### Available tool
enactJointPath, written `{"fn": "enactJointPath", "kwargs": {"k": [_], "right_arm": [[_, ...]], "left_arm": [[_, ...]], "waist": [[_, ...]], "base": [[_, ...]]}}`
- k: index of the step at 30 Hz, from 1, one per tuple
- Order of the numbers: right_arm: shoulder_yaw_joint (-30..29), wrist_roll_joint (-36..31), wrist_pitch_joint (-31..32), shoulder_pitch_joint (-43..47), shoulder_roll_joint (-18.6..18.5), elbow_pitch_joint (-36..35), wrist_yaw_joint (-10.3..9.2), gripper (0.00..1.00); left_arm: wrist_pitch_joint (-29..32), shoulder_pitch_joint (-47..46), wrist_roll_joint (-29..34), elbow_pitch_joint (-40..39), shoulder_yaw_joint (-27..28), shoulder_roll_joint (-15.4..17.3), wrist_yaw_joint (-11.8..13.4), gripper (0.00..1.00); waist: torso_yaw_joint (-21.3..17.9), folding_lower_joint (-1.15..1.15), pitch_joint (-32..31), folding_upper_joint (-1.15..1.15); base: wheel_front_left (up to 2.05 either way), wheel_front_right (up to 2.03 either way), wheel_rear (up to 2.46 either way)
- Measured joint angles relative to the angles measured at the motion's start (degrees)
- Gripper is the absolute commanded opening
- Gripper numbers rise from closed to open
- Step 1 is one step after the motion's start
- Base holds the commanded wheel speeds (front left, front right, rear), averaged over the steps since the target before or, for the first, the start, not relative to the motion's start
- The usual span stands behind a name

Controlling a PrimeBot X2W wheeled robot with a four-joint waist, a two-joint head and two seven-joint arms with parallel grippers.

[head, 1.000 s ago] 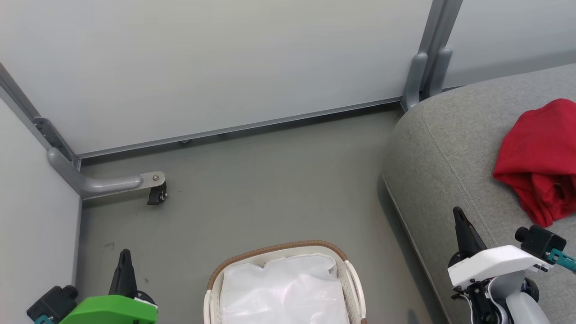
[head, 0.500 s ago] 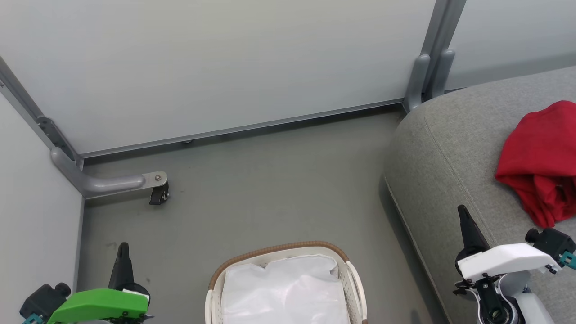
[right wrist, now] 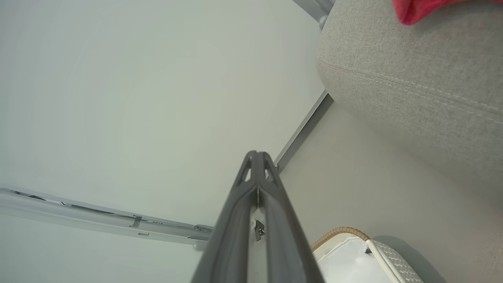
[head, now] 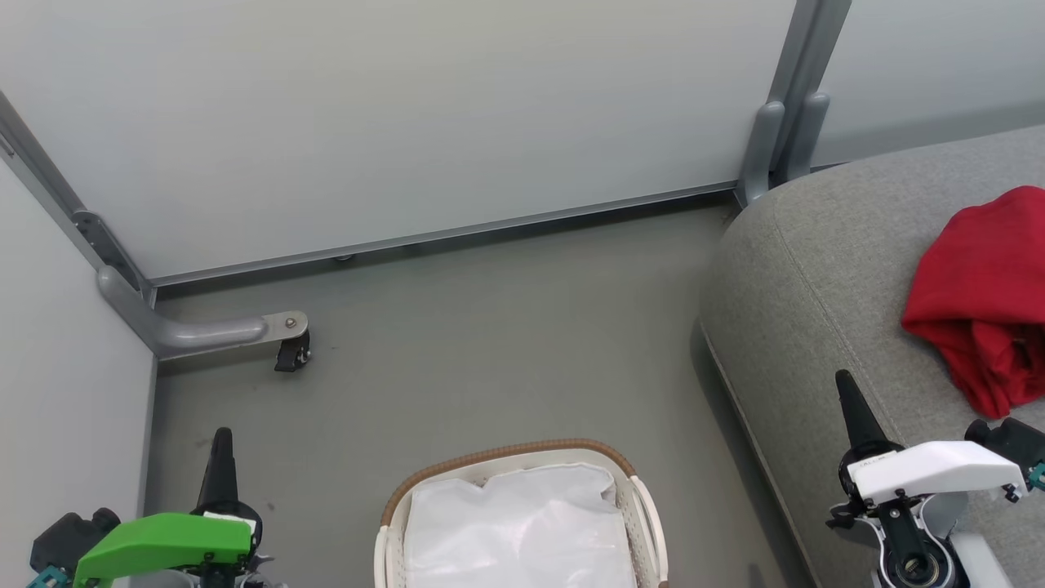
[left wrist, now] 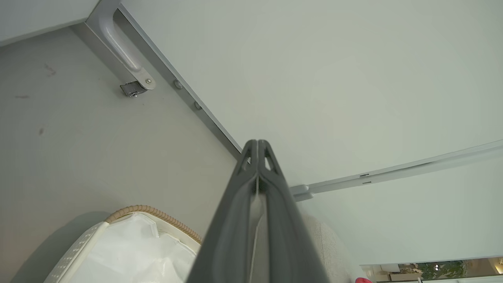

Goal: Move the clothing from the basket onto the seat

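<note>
The grey floor [head: 490,343] and the pale wall [head: 408,122] take most of the head view. At the right stands the seat [head: 816,286], with its rounded corner close to the wall post. The basket [head: 506,454] sits on the floor at the bottom middle, near the seat but apart from it, and its near half is cut off by the picture edge. What shows of its inside is the white liner [head: 522,523], with no red cloth on it. The clothing [head: 980,286] lies in a crumpled red heap on top of the seat. Part of it runs out of the picture at the right, so I cannot tell if it is one garment or more.

The left gripper [head: 221,441] hangs over the floor to the left of the basket. The right gripper [head: 846,384] hangs over the front part of the seat, near the clothing but not touching it. In both wrist views the two fingers are pressed together along their length, with nothing between them.

I judge that the placing step is done and the task is at its end or very near it. The next move calls for a look into the hidden part of the basket. If a garment is there, one gripper must first spread its fingers, come down over the liner and pinch the red cloth alone, not the liner. If nothing is there, no carrying is left.
</note>
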Motion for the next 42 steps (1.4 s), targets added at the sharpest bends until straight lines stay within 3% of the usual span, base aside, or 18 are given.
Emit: {"fn": "enactJointPath", "kwargs": {"k": [42], "right_arm": [[-2.21,21.74,5.35,0.71,0.01,-2.41,-0.01,0.00]], "left_arm": [[5.39,-2.18,-20.09,-1.97,1.04,0.07,0.00,0.00]], "waist": [[1.11,0.01,-0.55,0.00]], "base": [[0.00,0.00,0.00]]}}
